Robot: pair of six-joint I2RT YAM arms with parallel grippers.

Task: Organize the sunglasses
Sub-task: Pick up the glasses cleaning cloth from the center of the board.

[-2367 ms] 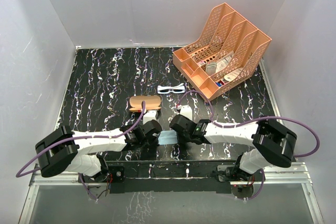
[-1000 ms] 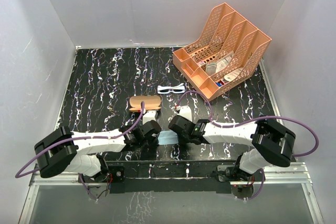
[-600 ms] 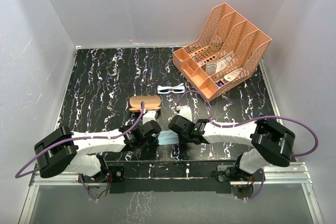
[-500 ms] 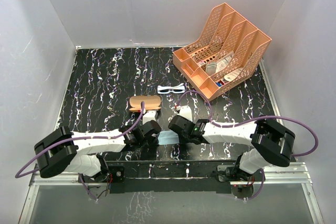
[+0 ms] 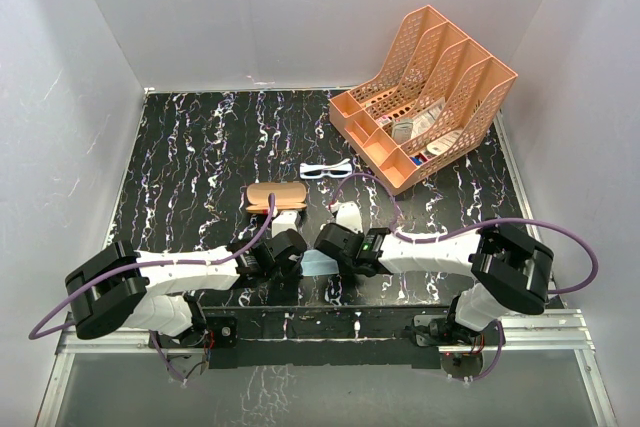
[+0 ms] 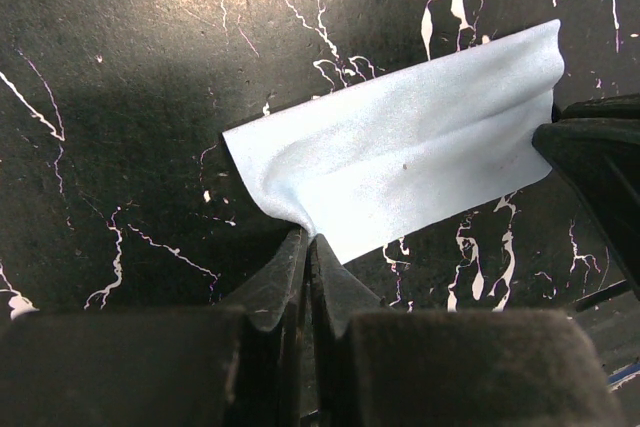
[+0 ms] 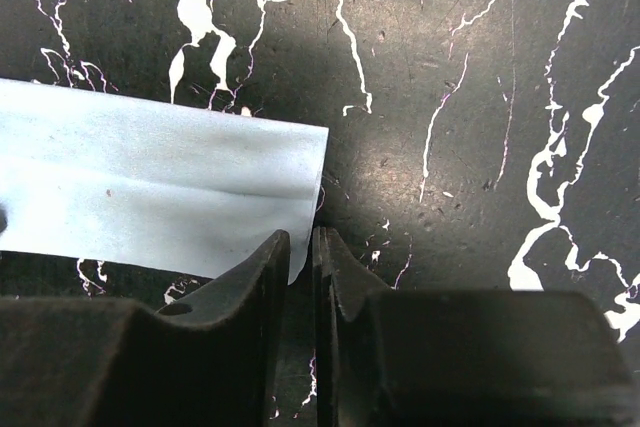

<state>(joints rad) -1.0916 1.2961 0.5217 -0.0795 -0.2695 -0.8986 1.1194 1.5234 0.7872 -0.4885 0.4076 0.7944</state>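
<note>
- The sunglasses lie flat on the black marbled table, apart from both grippers. They have a thin white frame and bluish lenses.
- They sit just to the left of the orange mesh file organizer, near its lower front corner and not touching it.
- The brown oblong case lies nearer the arms and to the left of the sunglasses, with a clear gap of table between them.
- A light blue cloth lies on the table near the front edge, between the two grippers and well apart from the sunglasses.
- The left gripper is low over the table with its fingers clenched together on the near edge of the cloth. The fabric puckers upward where they pinch it.
- In the left wrist view the cloth spreads away from that pinch, slightly rumpled, and its far end meets a dark part of the other arm.
- The right gripper is at the opposite end of the cloth, with only a narrow slit between its fingers.
- The cloth's corner reaches into that slit. The fingers do not clamp it.
- In the overhead view both arms reach inward from their bases, and their wrists come close together over the cloth.
- The organizer stands at the far right of the table, with small items lying in its slanted compartments.
</note>
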